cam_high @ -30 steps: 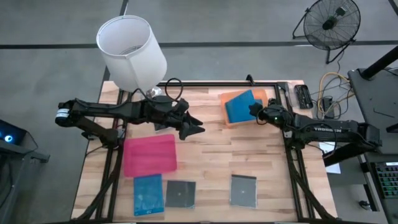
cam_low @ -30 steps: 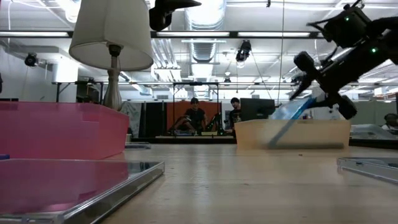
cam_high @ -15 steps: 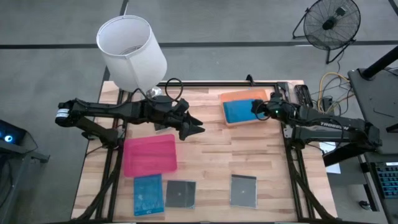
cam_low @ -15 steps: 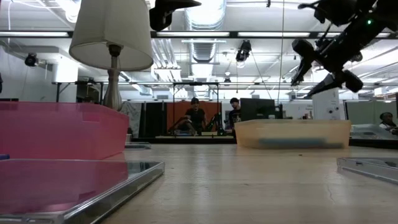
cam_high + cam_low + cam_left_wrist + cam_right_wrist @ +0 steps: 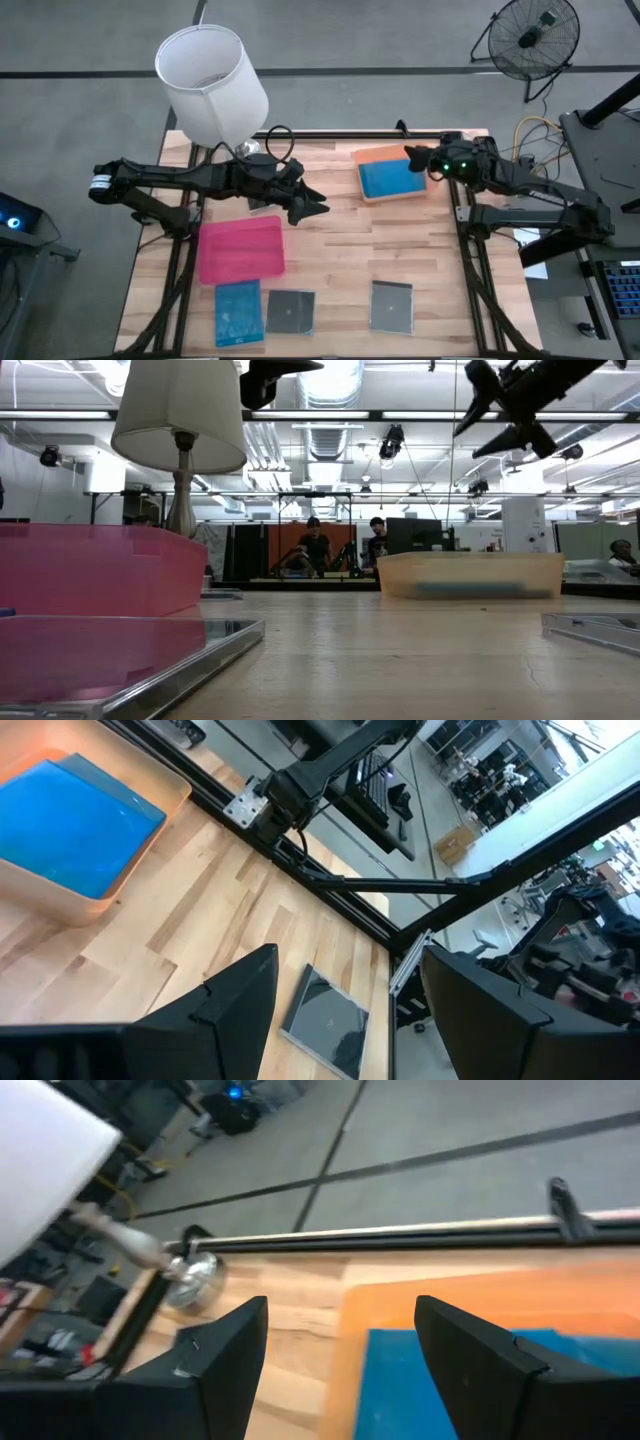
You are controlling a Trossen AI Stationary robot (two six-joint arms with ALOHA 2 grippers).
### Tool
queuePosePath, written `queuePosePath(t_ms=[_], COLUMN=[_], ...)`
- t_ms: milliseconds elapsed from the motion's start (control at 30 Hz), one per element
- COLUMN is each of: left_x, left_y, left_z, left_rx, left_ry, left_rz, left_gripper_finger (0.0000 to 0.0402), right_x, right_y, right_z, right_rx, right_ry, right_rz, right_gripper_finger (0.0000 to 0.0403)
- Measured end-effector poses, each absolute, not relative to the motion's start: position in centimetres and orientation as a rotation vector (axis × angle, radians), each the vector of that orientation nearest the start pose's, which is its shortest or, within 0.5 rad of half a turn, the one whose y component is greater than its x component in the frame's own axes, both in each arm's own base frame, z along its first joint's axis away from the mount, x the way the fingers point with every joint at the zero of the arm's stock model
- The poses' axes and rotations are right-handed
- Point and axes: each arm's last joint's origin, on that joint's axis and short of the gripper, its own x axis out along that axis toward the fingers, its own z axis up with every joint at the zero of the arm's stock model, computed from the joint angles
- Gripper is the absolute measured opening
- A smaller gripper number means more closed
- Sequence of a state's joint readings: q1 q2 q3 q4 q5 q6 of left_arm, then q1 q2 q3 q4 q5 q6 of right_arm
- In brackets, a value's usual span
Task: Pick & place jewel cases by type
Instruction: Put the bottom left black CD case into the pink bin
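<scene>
Lying half-hidden behind orange tray (image 5: 470, 574) wall: blue jewel case (image 5: 470, 590).

Translucent blue jewel case (image 5: 391, 178) in orange tray (image 5: 366, 157); second blue jewel case (image 5: 238, 313); two dark grey jewel cases (image 5: 290, 311), (image 5: 391, 305); pink tray (image 5: 240, 249); white lampshade (image 5: 211, 82); pale striped wood worktop (image 5: 340, 260); black fingers (image 5: 235, 1000).

In the low view the pink tray (image 5: 95, 565) runs off the left edge, a jewel case (image 5: 595, 628) is cut off at the right edge, and blue case (image 5: 470, 589) is only a blur through the orange tray (image 5: 400, 575)
</scene>
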State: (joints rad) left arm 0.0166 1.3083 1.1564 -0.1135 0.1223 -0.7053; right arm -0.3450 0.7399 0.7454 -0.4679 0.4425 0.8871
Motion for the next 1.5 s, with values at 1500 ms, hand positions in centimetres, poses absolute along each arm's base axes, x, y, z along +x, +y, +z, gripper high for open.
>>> queuePosePath(t_ms=[1500], left_x=[28.0], left_y=[-8.3], left_z=[38.7], left_rx=[-0.454], left_ry=[0.161], left_rz=[0.069], left_gripper_finger=[0.0229], right_x=[17.4], right_y=[0.0], right_z=[39.1], right_rx=[0.645], right_ry=[0.167], right_rz=[-0.010], right_gripper_finger=[0.0238])
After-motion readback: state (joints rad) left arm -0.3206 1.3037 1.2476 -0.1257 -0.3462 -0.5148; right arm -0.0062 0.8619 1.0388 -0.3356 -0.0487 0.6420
